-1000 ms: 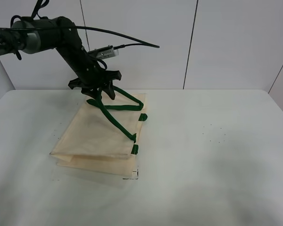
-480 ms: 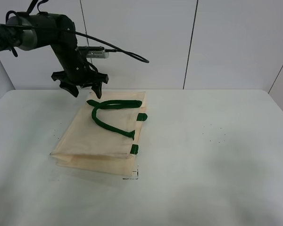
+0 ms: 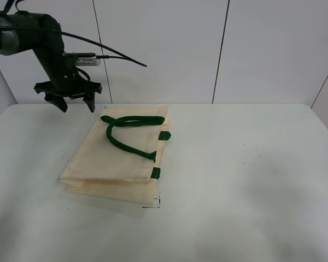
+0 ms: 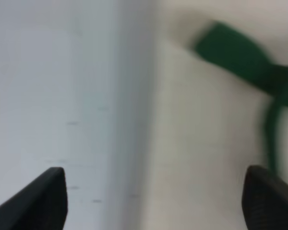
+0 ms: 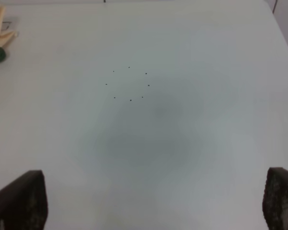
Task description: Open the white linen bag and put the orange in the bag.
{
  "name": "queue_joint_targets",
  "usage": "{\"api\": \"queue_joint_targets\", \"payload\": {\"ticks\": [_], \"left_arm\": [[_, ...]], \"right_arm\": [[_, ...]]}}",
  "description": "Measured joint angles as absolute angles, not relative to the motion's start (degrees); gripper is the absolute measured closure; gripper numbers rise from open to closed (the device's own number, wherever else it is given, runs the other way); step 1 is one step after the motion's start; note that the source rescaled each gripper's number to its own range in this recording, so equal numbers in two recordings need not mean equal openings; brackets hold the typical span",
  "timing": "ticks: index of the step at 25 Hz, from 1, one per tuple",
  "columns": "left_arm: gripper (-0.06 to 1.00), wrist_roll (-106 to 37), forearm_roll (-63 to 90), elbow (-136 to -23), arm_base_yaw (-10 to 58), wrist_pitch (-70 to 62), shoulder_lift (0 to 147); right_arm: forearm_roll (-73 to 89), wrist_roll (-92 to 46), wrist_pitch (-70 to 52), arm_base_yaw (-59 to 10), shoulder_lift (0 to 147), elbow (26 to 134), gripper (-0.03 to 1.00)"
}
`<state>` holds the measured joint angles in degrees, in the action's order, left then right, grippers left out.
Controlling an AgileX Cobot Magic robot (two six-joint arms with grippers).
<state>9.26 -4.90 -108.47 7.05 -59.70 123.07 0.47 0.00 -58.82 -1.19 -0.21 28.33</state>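
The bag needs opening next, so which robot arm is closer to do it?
Probably the left arm. Its open left gripper hovers just beyond the white linen bag's far corner, near the green handle. The right arm's camera shows mostly bare table, with only the bag's edge far off.

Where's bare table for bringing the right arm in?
Everything right of the white linen bag is bare table, to the far edge. Also bare: the front strip below the bag. The back left is crowded: the open left gripper hovers by the green handles.
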Motion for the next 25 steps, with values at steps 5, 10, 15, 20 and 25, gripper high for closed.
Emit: {"api": "queue_joint_targets", "payload": {"ticks": [5,10,15,20,25], "left_arm": [[0.01,8.33,-5.32,-108.47,1.21,-59.82,123.07],[0.02,8.33,-5.35,-108.47,-0.44,-62.67,122.95],[0.02,8.22,-4.15,-106.90,-0.44,-67.97,120.94],[0.02,8.22,-3.98,-98.46,-0.44,-67.97,114.77],[0.02,8.22,-3.87,-85.52,-0.44,-67.97,104.06]], "right_arm": [[0.47,0.00,-58.82,-1.19,-0.21,28.33,-0.03],[0.47,0.00,-58.82,-1.19,-0.21,28.33,-0.03],[0.47,0.00,-58.82,-1.19,-0.21,28.33,-0.03],[0.47,0.00,-58.82,-1.19,-0.21,28.33,-0.03],[0.51,0.00,-58.82,-1.19,-0.21,28.33,-0.03]]}}
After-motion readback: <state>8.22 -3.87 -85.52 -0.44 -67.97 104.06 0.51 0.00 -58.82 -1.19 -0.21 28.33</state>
